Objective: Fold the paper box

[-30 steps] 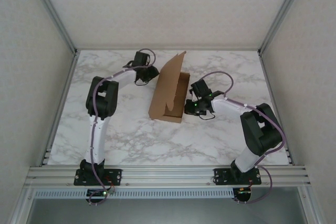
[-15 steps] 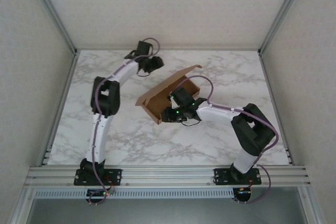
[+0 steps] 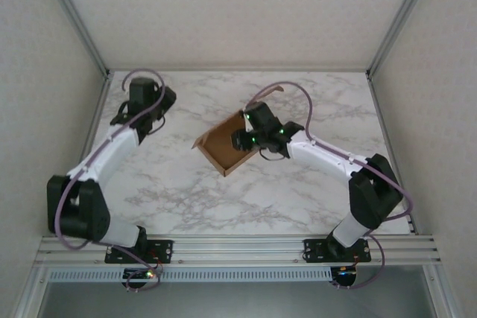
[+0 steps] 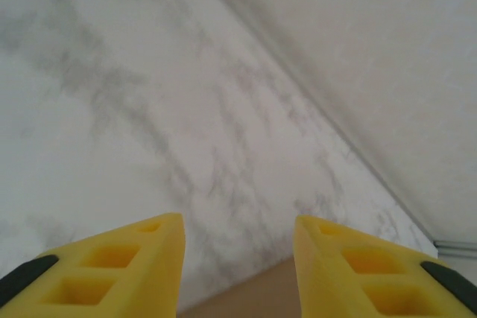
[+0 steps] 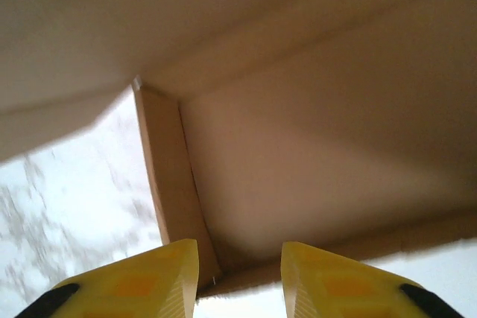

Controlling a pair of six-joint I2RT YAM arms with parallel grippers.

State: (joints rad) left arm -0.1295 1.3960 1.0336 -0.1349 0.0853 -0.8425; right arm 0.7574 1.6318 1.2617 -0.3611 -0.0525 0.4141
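Note:
The paper box (image 3: 218, 148) lies mid-table as a brown cardboard tray, turned at an angle. My right gripper (image 3: 243, 139) is over its middle, fingers apart. In the right wrist view the right gripper (image 5: 240, 247) is open and pinches nothing. The box's floor (image 5: 313, 161), a side wall (image 5: 168, 176) and a panel across the top lie before it. My left gripper (image 3: 153, 98) is off at the far left, well apart from the box. The left gripper (image 4: 238, 221) is open over bare marble, with a brown cardboard strip (image 4: 250, 296) low between its fingers.
The marble table (image 3: 298, 191) is fenced by metal frame posts and pale walls on three sides. A metal rail (image 3: 238, 247) carrying both arm bases runs along the near edge.
The left arm swung away from the box to the far left. The box turned with its lid still raised as the right gripper moved in. Both grippers opened.

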